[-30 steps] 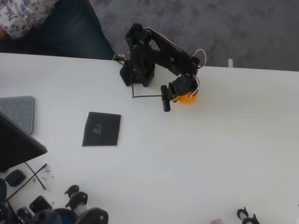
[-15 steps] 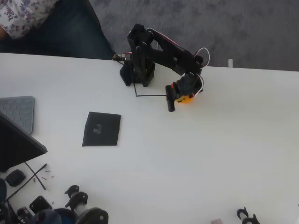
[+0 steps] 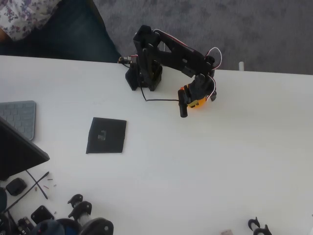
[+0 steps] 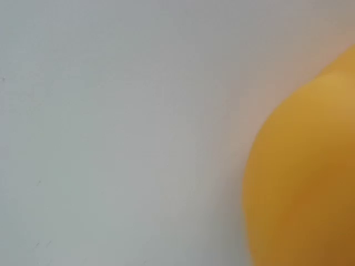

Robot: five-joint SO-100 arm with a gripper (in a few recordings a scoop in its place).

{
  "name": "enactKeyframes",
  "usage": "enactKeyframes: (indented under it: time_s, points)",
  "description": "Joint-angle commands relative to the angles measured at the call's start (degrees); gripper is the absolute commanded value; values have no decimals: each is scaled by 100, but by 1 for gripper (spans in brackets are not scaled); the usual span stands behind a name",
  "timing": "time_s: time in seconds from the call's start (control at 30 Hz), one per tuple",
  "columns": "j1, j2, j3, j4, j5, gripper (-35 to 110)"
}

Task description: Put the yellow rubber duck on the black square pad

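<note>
the yellow rubber duck [image 3: 197,102] sits on the white table [image 3: 220,161], close to the arm's base [image 3: 143,78] and a little to its right in the overhead view, on the side toward the table's middle. most of it is covered from above by the gripper [image 3: 188,103], which hangs right over it; one dark finger pokes out on the duck's left edge. in the wrist view the duck [image 4: 305,172] is a blurred yellow mass at the right border, very close to the lens and off centre. whether the jaws are spread, pinched or already on the toy cannot be told from these pictures.

the black square pad [image 3: 106,135] lies flat, well apart from the duck, to the left of the base and nearer the table's middle. a grey keyboard [image 3: 18,118] and a dark laptop corner [image 3: 19,154] lie beyond the pad, further left.

judging by this, the step in hand is the grasp. to do it well, the gripper should probably centre on the duck's body, since it sits to one side of the wrist view, and close gently around the widest part; soft rounded rubber may squirt out if pinched at an edge.
</note>
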Motion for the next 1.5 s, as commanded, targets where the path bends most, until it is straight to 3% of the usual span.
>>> enactKeyframes:
  time_s: [0.0, 0.2, 0.43, 0.83, 1.07, 1.47]
  points:
    - [-97, 132, -176, 527, -105, 34]
    - [-149, 738, -264, 1758, -123, 34]
    - [-149, 2004, -141, 2215, -114, 34]
    - [-193, 1107, 44, 2162, -123, 34]
    - [-1063, 861, -35, 2171, -35, 34]
    - [-1055, 853, 44, 2048, -44, 34]
